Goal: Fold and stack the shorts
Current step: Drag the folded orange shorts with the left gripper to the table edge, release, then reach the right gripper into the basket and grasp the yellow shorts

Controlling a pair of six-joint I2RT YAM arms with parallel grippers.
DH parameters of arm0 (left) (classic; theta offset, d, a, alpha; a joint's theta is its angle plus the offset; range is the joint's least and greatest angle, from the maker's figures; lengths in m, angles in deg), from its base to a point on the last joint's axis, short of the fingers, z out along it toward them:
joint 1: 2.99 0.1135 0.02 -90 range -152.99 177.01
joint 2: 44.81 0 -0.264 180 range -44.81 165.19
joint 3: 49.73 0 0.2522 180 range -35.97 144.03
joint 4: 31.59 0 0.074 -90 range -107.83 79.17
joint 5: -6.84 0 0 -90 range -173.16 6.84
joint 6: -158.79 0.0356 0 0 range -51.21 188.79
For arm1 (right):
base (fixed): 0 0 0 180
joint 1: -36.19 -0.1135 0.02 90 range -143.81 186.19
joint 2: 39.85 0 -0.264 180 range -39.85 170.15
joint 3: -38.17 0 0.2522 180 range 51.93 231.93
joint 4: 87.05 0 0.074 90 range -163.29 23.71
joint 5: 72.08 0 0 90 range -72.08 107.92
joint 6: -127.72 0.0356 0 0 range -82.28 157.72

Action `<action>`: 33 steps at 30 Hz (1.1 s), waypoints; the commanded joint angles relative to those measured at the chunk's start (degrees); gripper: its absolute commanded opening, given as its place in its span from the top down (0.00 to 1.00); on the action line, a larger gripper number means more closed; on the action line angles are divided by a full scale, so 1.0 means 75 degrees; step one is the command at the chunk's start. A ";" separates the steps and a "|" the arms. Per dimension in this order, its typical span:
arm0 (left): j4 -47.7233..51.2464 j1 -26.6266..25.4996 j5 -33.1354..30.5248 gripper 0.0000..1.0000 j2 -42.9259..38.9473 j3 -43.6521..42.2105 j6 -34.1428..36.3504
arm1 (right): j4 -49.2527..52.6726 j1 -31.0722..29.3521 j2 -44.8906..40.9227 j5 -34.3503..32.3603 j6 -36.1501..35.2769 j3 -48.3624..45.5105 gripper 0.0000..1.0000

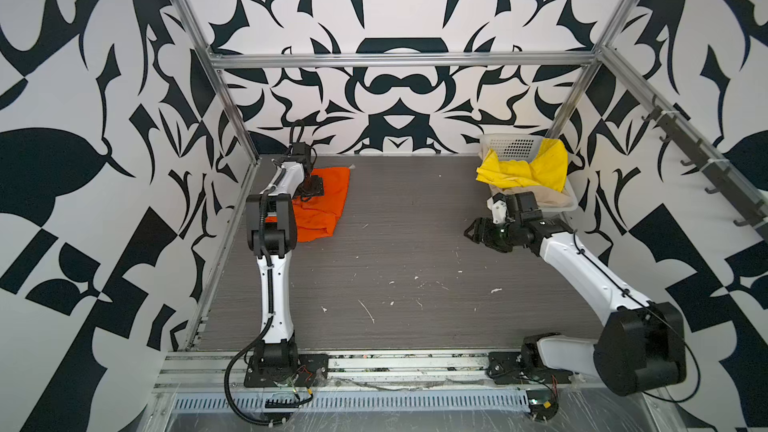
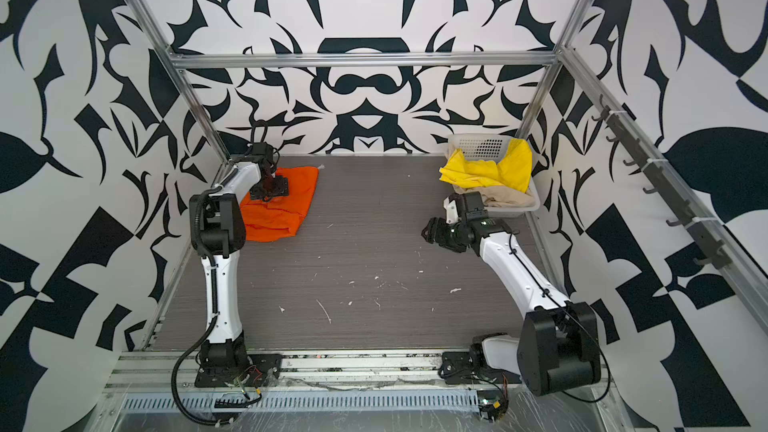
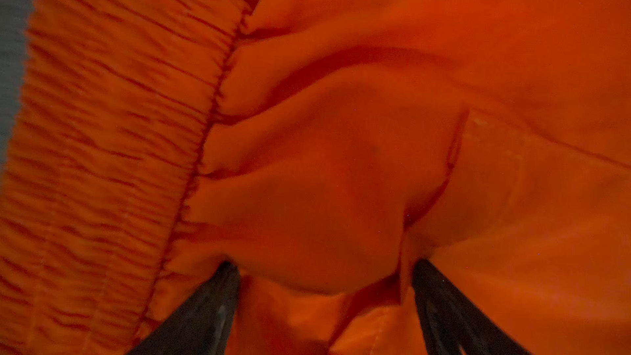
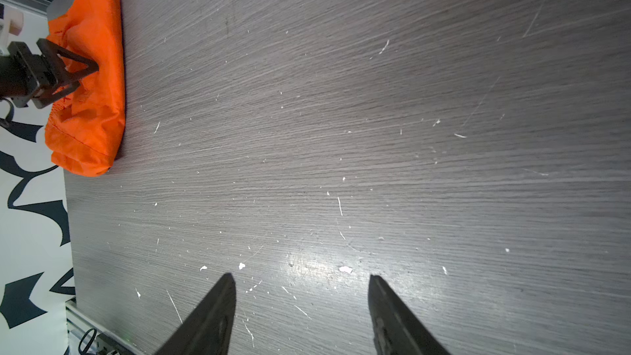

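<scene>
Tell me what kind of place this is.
Most likely a robot test cell in a lab, not a home: an aluminium frame with black-and-white patterned panels boxes in a grey tabletop, and a left arm and right arm are bolted to its front rail.

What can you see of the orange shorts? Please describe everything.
The orange shorts are thin, wrinkled cloth with a gathered elastic waistband. They lie folded into a rough rectangle at the far left of the table. The left gripper stands on them with open jaws, a bulge of cloth between its tips.
</scene>
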 commanded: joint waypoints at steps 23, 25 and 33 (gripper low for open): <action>-0.1316 -0.1050 0.0649 0.05 -0.3738 -0.1746 -0.0312 | 0.2004 0.1033 0.1040 -0.2392 -0.1954 0.3948 0.29; -0.2014 -0.1494 0.0749 0.05 -0.4480 -0.2878 -0.0312 | 0.2252 0.1313 0.1573 -0.2971 -0.2338 0.4634 0.28; -0.2693 -0.2209 0.1025 0.05 -0.5296 -0.5016 -0.0763 | 0.1634 0.1765 0.3372 -0.2775 -0.3849 0.6149 0.18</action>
